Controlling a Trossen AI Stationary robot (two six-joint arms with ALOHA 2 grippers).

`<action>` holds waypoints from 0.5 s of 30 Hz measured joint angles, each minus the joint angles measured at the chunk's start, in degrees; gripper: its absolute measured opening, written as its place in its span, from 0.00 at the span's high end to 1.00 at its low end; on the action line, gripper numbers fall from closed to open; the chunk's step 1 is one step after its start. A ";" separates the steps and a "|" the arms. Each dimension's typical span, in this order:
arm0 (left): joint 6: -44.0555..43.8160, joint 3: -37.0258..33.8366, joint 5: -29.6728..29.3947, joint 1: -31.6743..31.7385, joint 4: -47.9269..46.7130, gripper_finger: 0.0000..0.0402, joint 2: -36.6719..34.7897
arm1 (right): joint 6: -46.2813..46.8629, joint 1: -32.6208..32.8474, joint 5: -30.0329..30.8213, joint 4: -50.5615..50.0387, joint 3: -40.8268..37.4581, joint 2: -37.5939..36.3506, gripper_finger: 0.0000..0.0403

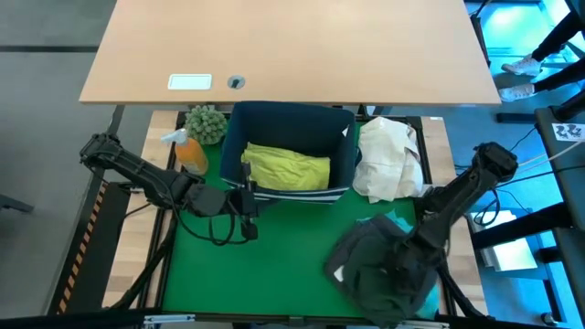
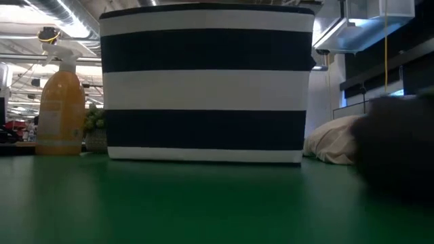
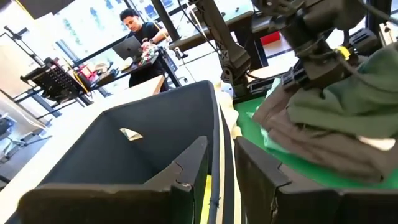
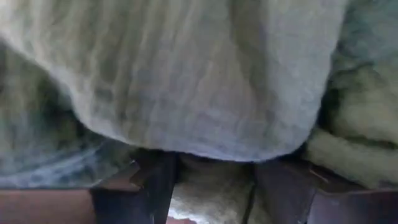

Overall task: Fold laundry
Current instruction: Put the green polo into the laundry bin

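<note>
The navy bin (image 1: 292,137) with striped outer walls (image 2: 207,81) stands at the far middle of the green mat. A yellow-green shirt (image 1: 288,169) lies inside it. My left gripper (image 3: 221,146) is at the bin's near rim, shut on its wall. At the near right lies a heap of laundry (image 1: 388,270): dark olive cloth (image 3: 348,93) on top, grey (image 3: 311,140) and turquoise (image 3: 268,142) underneath. My right gripper (image 4: 214,180) points steeply down into the heap, half open around the olive garment. My left gripper pinches the bin's near wall at its top rim (image 3: 216,186), one finger (image 3: 186,180) inside the bin and one (image 3: 267,180) outside. It comes at the rim nearly level from the table's near left. The bin rests on the mat. My right gripper has a thick bunch of olive cloth (image 4: 211,199) between its two fingers (image 4: 155,186), coming from above and pointing steeply down. More cloth bulges in front of the fingers and hides how much is between them. The garment rests on the heap.
A cream cloth bundle (image 1: 388,160) lies right of the bin. An orange spray bottle (image 1: 190,153) and a green plant ball (image 1: 207,123) stand left of it. The green mat (image 1: 265,274) is bare at the near left. A wooden tabletop (image 1: 292,46) lies beyond, and a person sits far off.
</note>
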 joint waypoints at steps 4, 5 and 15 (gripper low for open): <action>0.01 0.00 0.08 -0.21 -0.13 0.81 0.00 | -8.60 -6.81 2.02 1.49 -0.03 0.04 0.48; 0.03 0.00 0.13 -0.23 -0.13 0.81 0.00 | -10.89 -8.53 2.46 2.06 -0.05 0.07 0.48; 0.01 0.00 0.55 -0.23 -0.39 0.81 0.00 | -25.42 -20.54 0.78 -1.31 3.40 0.22 0.48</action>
